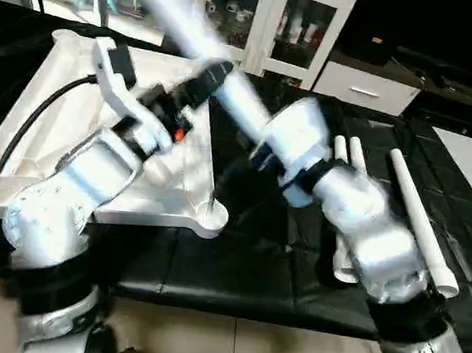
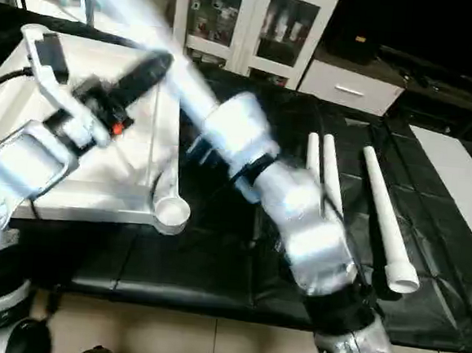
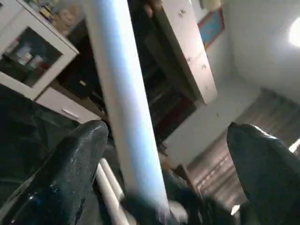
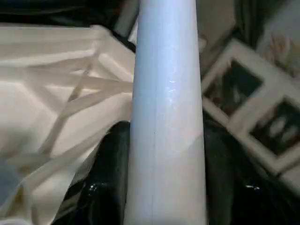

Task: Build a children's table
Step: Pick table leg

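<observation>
White smooth tapered tube leg (image 4: 166, 117).

The tabletop (image 1: 77, 123) lay on the left, three legs (image 2: 383, 225) lay right of it, and the cabinet (image 1: 301, 30) stood behind, seemingly beyond the table (image 2: 212, 273).

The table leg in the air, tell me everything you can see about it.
The leg is a long, smooth white plastic tube, blurred in the head views. It slants up from the right pincer, which grips it near its lower end, over the upside-down tabletop. It passes between the wide-open fingers of the left pincer without clear contact.
</observation>
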Robot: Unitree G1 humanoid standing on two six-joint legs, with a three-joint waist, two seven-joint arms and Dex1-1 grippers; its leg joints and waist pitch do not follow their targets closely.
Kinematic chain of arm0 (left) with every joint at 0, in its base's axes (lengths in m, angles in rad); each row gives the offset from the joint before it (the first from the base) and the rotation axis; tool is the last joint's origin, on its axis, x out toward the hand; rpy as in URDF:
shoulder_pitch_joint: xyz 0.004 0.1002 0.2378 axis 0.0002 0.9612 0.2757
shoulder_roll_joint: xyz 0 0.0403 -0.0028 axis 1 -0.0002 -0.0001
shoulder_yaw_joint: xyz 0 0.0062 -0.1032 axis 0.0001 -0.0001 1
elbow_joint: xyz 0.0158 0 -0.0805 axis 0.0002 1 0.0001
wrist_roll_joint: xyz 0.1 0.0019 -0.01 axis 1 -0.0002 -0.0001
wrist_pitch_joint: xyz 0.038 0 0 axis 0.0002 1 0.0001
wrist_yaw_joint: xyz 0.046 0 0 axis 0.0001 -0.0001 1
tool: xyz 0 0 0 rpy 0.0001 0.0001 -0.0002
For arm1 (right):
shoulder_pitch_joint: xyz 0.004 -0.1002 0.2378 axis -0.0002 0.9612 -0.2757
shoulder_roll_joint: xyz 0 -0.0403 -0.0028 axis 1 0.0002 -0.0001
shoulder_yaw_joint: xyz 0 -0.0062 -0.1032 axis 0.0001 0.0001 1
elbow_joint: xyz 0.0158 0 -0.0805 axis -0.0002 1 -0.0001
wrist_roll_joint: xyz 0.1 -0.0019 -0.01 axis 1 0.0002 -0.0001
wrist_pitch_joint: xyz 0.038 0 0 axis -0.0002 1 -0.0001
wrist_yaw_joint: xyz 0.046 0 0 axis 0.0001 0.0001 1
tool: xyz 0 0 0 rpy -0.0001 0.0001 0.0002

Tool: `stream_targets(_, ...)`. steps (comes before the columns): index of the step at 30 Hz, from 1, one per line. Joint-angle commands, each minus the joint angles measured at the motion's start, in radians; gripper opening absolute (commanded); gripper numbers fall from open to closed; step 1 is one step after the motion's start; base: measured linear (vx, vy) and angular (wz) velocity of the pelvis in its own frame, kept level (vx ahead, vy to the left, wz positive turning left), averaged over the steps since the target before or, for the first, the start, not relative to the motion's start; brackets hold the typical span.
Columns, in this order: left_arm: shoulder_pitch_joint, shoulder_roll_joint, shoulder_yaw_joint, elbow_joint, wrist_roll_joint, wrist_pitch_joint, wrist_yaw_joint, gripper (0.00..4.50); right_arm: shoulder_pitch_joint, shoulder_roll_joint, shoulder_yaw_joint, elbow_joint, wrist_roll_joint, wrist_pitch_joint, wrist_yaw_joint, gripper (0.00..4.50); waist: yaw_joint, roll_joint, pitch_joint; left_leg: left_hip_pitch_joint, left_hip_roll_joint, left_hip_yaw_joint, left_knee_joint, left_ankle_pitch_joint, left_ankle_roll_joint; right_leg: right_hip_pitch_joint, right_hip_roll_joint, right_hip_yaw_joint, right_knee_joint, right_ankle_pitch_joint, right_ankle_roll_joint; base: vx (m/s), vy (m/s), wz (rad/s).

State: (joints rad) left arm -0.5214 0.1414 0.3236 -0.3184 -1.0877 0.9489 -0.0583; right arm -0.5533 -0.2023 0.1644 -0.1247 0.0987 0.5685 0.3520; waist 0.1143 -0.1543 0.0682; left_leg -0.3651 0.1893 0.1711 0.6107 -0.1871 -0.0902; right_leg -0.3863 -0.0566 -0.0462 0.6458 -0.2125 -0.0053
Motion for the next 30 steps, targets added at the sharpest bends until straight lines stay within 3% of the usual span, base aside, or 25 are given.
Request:
stream_targets(1,0.015,0.016,-0.023,-0.022,-0.011,0.014,-0.034,4.5,-0.019,-0.014,-0.122,0.04,0.138,0.072,0.059,1.77,-0.005,0.047,-0.07,0.025,0.034,-0.014,-0.077,-0.168,-0.114,0.039,-0.061,0.043,-0.06,-0.004,-0.083,0.0,0.0,0.0)
stream_targets(2,0.019,0.021,-0.023,-0.023,-0.011,0.013,-0.039,4.5,-0.022,-0.014,-0.137,0.046,0.157,0.085,0.072,1.77,-0.006,0.046,-0.07,0.025,0.034,-0.014,-0.077,-0.167,-0.112,0.039,-0.061,0.042,-0.06,-0.004,-0.081,0.0,0.0,0.0)
stream_targets(3,0.032,0.039,-0.017,-0.024,-0.007,0.007,-0.053,4.5,-0.028,-0.03,-0.192,0.074,0.243,0.138,0.141,1.77,-0.007,0.04,-0.07,0.023,0.032,-0.013,-0.076,-0.164,-0.104,0.042,-0.06,0.043,-0.062,-0.004,-0.08,0.0,0.0,0.0)
stream_targets(6,0.043,0.061,-0.007,-0.023,0.002,-0.006,-0.07,4.5,-0.026,-0.056,-0.238,0.093,0.345,0.2,0.241,1.77,-0.005,0.04,-0.071,0.019,0.033,-0.014,-0.075,-0.13,-0.093,0.046,-0.063,0.043,-0.061,0.011,-0.084,0.0,0.0,0.0)
stream_targets(7,0.051,0.078,0.001,-0.02,0.005,-0.015,-0.084,4.5,-0.02,-0.074,-0.269,0.098,0.421,0.26,0.312,1.77,-0.004,0.04,-0.072,0.02,0.033,-0.014,-0.073,-0.122,-0.083,0.048,-0.063,0.043,-0.062,0.019,-0.085,0.0,0.0,0.0)
stream_targets(8,0.06,0.1,0.011,-0.013,0.015,-0.025,-0.1,4.5,-0.009,-0.098,-0.32,0.106,0.551,0.374,0.423,1.77,-0.005,0.032,-0.072,0.018,0.034,-0.014,-0.073,-0.112,-0.077,0.049,-0.064,0.044,-0.063,0.021,-0.085,0.0,0.0,0.0)
stream_targets(9,0.061,0.105,0.013,-0.011,0.018,-0.027,-0.103,4.5,-0.007,-0.104,-0.333,0.11,0.586,0.402,0.45,1.77,-0.001,0.037,-0.073,0.019,0.034,-0.016,-0.072,-0.099,-0.062,0.052,-0.064,0.043,-0.06,0.032,-0.09,0.0,0.0,0.0)
stream_targets(10,0.063,0.111,0.016,-0.003,0.023,-0.028,-0.107,4.5,-0.007,-0.114,-0.375,0.141,0.674,0.469,0.501,1.77,-0.001,0.034,-0.073,0.019,0.034,-0.015,-0.071,-0.086,-0.055,0.05,-0.065,0.043,-0.061,0.037,-0.099,0.0,0.0,0.0)
stream_targets(11,0.063,0.111,0.016,-0.003,0.023,-0.028,-0.107,4.5,-0.007,-0.114,-0.375,0.141,0.674,0.469,0.501,1.77,-0.001,0.035,-0.073,0.019,0.035,-0.015,-0.07,-0.084,-0.053,0.049,-0.066,0.042,-0.061,0.033,-0.106,0.0,0.0,0.0)
stream_targets(13,0.066,0.116,0.01,-0.004,0.02,-0.028,-0.112,4.5,-0.014,-0.117,-0.419,0.174,0.765,0.543,0.534,1.77,0.002,0.034,-0.072,0.018,0.036,-0.013,-0.071,-0.081,-0.061,0.048,-0.071,0.041,-0.064,-0.002,-0.126,0.0,0.0,0.0)
stream_targets(15,0.068,0.113,0.005,-0.008,0.012,-0.028,-0.113,4.5,-0.022,-0.118,-0.446,0.195,0.819,0.593,0.555,1.77,0.004,0.035,-0.071,0.019,0.037,-0.013,-0.072,-0.094,-0.068,0.046,-0.072,0.041,-0.068,-0.04,-0.132,0.0,0.0,0.0)
stream_targets(16,0.07,0.112,0.003,-0.013,0.008,-0.027,-0.112,4.5,-0.028,-0.119,-0.46,0.204,0.849,0.619,0.561,1.77,0.007,0.026,-0.07,0.019,0.037,-0.013,-0.072,-0.098,-0.067,0.047,-0.074,0.041,-0.07,-0.07,-0.13,0.0,0.0,0.0)
stream_targets(18,0.072,0.11,0.0,-0.016,0.007,-0.028,-0.111,4.5,-0.031,-0.117,-0.471,0.209,0.869,0.633,0.56,1.77,0.007,0.027,-0.069,0.018,0.039,-0.014,-0.074,-0.115,-0.077,0.044,-0.077,0.04,-0.075,-0.118,-0.12,0.0,0.0,0.0)
stream_targets(20,0.079,0.108,-0.014,-0.024,0.001,-0.032,-0.112,4.5,-0.04,-0.115,-0.5,0.214,0.92,0.679,0.56,1.77,0.007,0.02,-0.069,0.018,0.039,-0.014,-0.075,-0.119,-0.081,0.043,-0.077,0.04,-0.078,-0.147,-0.108,0.0,0.0,0.0)
stream_targets(30,0.08,0.1,-0.025,-0.028,0.001,-0.037,-0.113,4.5,-0.036,-0.114,-0.518,0.209,0.992,0.741,0.521,1.77,0.014,0.024,-0.07,0.016,0.039,-0.016,-0.077,-0.119,-0.096,0.039,-0.076,0.038,-0.081,-0.168,-0.079,0.0,0.0,0.0)
